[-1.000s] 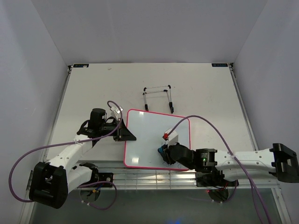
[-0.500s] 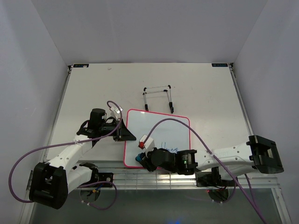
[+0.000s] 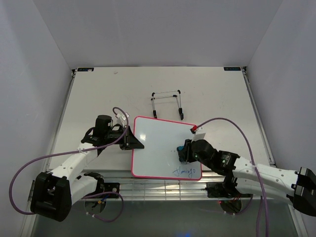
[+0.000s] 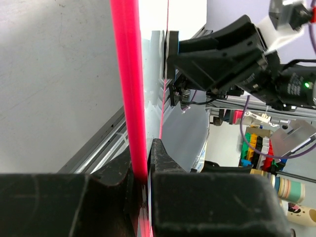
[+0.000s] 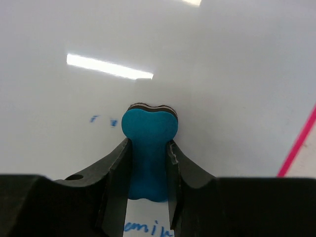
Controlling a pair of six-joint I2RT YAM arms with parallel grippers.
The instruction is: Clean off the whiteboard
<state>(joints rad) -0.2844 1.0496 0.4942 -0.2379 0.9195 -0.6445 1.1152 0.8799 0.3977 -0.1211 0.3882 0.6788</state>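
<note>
1. Held up at a tilt near the table's front edge, the whiteboard point(image 3: 158, 143) sits between the two arms, with blue handwriting point(image 3: 183, 171) along its near edge.
2. The left gripper point(image 3: 133, 142) is clamped on the board's pink left frame.
3. The right gripper point(image 3: 183, 153) pinches a blue eraser point(image 5: 149, 126), its end against the white surface just beyond the writing.
4. A wire stand point(image 3: 168, 102) rests behind the board, apart from it.

The pink-framed whiteboard point(image 3: 158, 145) is held up at a tilt near the table's near edge, blue handwriting point(image 3: 185, 171) showing at the near right corner.
</note>
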